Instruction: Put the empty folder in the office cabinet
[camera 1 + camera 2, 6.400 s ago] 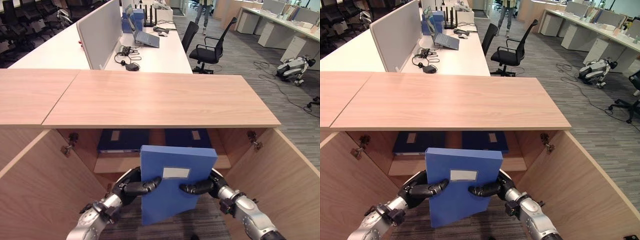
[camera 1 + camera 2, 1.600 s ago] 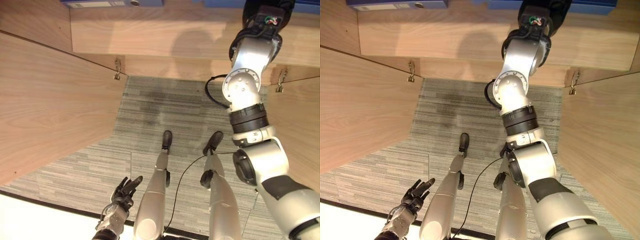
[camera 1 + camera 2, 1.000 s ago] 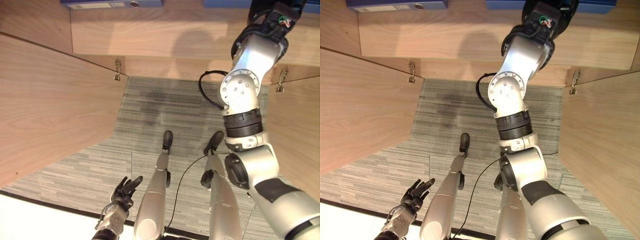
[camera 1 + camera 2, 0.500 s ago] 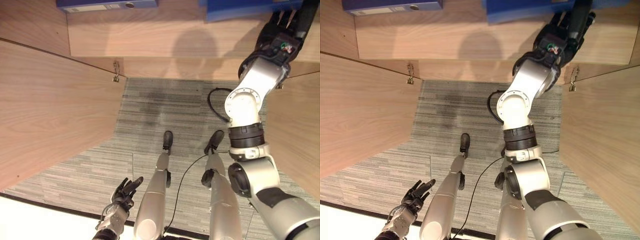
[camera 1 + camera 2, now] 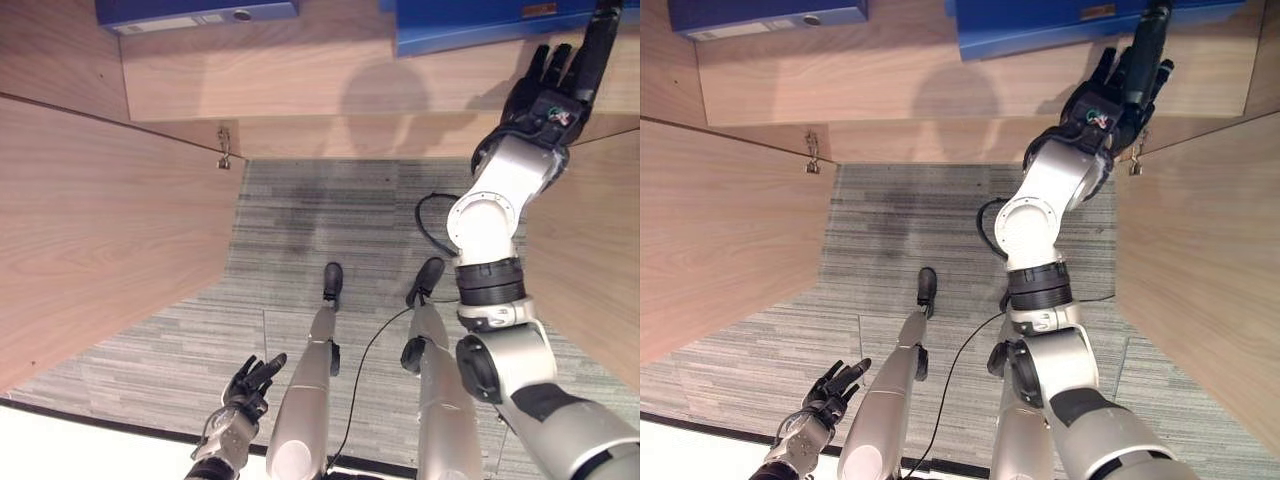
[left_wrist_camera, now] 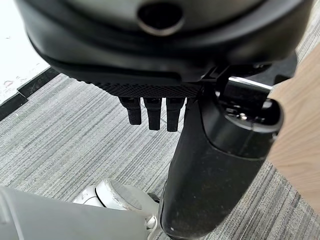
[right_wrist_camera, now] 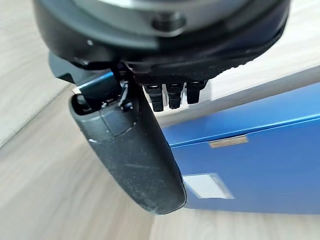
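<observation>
we look down into the open office cabinet (image 5: 300, 90), a wooden one with both doors swung wide: one door (image 5: 100, 220) on our left and the other door (image 5: 1200, 270) on our right. grey striped carpet (image 5: 320, 210) runs between them.

we count three blue folders on the cabinet's shelf. one blue folder (image 5: 1060, 25) on the right side of the shelf lies flat with its edge at the shelf's front. it carries a small orange label on its edge and, in our right wrist view, a pale rectangular label (image 7: 206, 185) and a small metal tag; we cannot read any writing on them. the second folder (image 5: 195, 12), darker blue, lies well apart on the left side of the shelf, with a pale strip label and a round finger hole on its spine.

we count two metal hinges showing on the cabinet frame: one hinge (image 5: 223, 148) on the left and another hinge (image 5: 1134, 160) on the right, close beside our right forearm.

our right hand (image 5: 1120, 85) is raised to the shelf front just below the right folder, fingers straight and spread, holding nothing; whether the fingertips touch the folder we cannot tell. our left hand (image 5: 250, 385) hangs low over the carpet, well away from the cabinet, fingers loosely extended and empty.
</observation>
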Available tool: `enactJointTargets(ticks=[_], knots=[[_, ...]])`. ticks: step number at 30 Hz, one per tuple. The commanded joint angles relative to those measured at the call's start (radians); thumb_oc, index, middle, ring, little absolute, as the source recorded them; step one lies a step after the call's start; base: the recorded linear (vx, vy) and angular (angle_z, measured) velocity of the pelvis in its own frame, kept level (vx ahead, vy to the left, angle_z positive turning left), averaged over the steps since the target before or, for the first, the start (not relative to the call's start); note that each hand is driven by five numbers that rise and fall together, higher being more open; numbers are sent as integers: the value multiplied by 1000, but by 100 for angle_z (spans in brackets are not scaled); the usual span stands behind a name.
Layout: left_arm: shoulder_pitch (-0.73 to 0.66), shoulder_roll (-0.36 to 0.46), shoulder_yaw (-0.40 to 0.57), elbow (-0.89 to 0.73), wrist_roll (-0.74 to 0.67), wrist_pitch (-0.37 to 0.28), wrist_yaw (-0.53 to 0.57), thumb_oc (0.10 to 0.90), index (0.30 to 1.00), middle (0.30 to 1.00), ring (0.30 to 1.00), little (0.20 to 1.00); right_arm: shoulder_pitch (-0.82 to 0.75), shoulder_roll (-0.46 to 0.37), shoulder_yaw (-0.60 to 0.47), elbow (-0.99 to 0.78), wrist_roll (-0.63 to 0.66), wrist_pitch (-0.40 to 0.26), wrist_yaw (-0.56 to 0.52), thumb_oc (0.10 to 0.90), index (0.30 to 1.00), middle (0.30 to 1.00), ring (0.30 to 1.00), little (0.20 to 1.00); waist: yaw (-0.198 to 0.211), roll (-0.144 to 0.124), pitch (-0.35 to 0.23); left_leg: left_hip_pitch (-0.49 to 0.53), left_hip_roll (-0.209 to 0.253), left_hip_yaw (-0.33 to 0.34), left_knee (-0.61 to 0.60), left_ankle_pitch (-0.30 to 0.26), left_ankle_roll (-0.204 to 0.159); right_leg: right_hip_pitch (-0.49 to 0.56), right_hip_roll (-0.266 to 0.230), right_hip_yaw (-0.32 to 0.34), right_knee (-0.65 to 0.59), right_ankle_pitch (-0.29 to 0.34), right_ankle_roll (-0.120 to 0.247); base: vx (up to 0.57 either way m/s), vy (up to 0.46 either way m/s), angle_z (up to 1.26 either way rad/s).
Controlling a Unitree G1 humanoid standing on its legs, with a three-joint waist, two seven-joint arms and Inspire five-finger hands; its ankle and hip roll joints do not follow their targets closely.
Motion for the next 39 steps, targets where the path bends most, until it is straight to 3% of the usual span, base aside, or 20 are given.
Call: enactJointTargets(ticks=[1, 12, 22, 29, 39], knots=[[114, 44, -19, 69, 7, 11, 37, 800, 900, 900, 900, 900, -30, -36, 67, -64, -76, 7, 94, 800, 900, 900, 900, 900, -27, 11, -70, 33, -6, -34, 21, -165, 17, 11, -23, 59, 40, -131, 135, 0, 0, 0], [109, 59, -2, 89, -6, 7, 36, 800, 900, 900, 900, 900, -68, -54, 133, -31, -8, 30, 182, 800, 900, 900, 900, 900, -23, 0, -74, 32, -4, -38, 20, -161, 15, 15, -21, 59, 41, -131, 132, 0, 0, 0], [99, 59, 6, 96, 8, 13, 35, 800, 900, 900, 900, 900, 7, -71, 336, -82, 1, 159, 272, 800, 900, 900, 900, 900, -25, -23, -61, 29, -1, -31, 26, -158, 13, 13, -18, 56, 32, -114, 128, -3, -4, 0], [109, 85, -4, 71, 1, -1, 31, 800, 900, 900, 900, 900, -107, -52, 295, 13, 49, 140, 300, 800, 900, 900, 900, 900, -14, -16, -56, 28, 0, -27, 25, -155, 13, 15, -15, 57, 21, -108, 130, -2, -1, -1], [118, 94, 7, 94, 4, -5, 22, 800, 900, 900, 900, 900, -151, -78, 224, 56, 76, 99, 299, 800, 900, 900, 900, 900, -7, -7, -63, 31, -1, -32, 6, -147, 15, 18, -15, 59, 13, -106, 134, 0, 0, 0]])
